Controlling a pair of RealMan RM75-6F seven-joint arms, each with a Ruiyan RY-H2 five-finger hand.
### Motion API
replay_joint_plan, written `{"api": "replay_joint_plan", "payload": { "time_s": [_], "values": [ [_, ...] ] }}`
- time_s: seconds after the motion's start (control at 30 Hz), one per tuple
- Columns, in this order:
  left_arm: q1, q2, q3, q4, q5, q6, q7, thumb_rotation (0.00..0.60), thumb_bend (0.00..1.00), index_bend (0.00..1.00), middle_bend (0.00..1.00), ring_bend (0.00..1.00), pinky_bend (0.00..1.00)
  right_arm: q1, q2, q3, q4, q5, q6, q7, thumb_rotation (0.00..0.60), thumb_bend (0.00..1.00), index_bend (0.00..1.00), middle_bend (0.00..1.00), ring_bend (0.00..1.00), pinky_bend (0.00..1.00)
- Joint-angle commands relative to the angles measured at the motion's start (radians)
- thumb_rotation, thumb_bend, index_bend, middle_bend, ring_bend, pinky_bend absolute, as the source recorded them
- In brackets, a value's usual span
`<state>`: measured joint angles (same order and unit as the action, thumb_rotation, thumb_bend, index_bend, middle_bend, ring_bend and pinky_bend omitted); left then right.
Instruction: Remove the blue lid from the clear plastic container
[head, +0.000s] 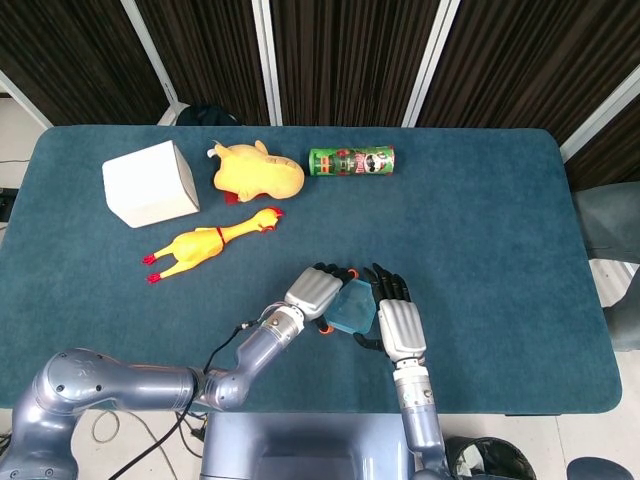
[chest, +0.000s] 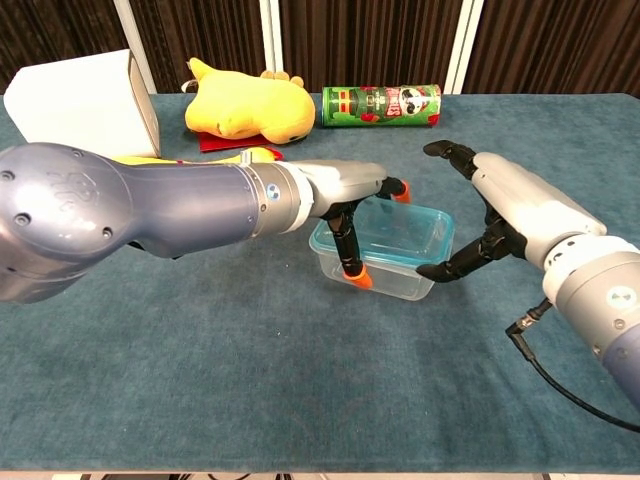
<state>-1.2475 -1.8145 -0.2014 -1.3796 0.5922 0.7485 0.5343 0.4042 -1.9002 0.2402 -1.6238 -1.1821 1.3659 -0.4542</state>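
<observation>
The clear plastic container (chest: 392, 262) stands on the blue table near its front edge, with the blue lid (chest: 400, 222) sitting on top. In the head view the lid (head: 352, 308) shows between both hands. My left hand (chest: 340, 192) grips the container's left end: one orange fingertip presses the front wall and another reaches behind the rim. The right hand (chest: 510, 205) is spread around the right end, with its thumb tip at the container's lower right corner and its other fingers raised behind. From above, the left hand (head: 315, 290) and right hand (head: 400, 328) flank the container.
Along the back of the table lie a white box (head: 150, 183), a yellow plush toy (head: 258, 172), a rubber chicken (head: 210, 245) and a green chips can (head: 352, 160). A black cable (chest: 560, 385) trails from my right wrist. The table's front edge is close behind the hands.
</observation>
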Motion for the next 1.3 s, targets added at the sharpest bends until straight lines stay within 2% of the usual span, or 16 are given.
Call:
{"api": "replay_joint_plan", "payload": {
  "time_s": [0.03,0.73,1.03,1.3],
  "values": [
    [-0.003,0.012,0.001,-0.007,-0.009,-0.013,-0.004,0.600,0.11,0.20,0.24,0.19,0.34,0.000,0.000,-0.002,0.002,0.001,-0.001,0.001,0.600,0.31,0.00,0.00,0.00,0.00],
    [-0.020,0.038,0.021,-0.020,-0.004,-0.053,-0.042,0.600,0.11,0.20,0.23,0.17,0.32,0.000,-0.006,-0.018,0.048,-0.036,0.004,0.044,0.600,0.31,0.00,0.00,0.00,0.00],
    [-0.028,0.055,0.026,-0.034,-0.001,-0.052,-0.053,0.600,0.11,0.20,0.23,0.17,0.32,0.016,-0.023,-0.001,0.076,-0.040,-0.002,0.039,0.600,0.31,0.00,0.00,0.00,0.00],
    [-0.029,0.065,0.036,-0.036,0.002,-0.051,-0.061,0.600,0.11,0.20,0.23,0.17,0.32,0.021,-0.030,0.004,0.098,-0.043,-0.002,0.040,0.600,0.31,0.11,0.00,0.00,0.00]
  ]
}}
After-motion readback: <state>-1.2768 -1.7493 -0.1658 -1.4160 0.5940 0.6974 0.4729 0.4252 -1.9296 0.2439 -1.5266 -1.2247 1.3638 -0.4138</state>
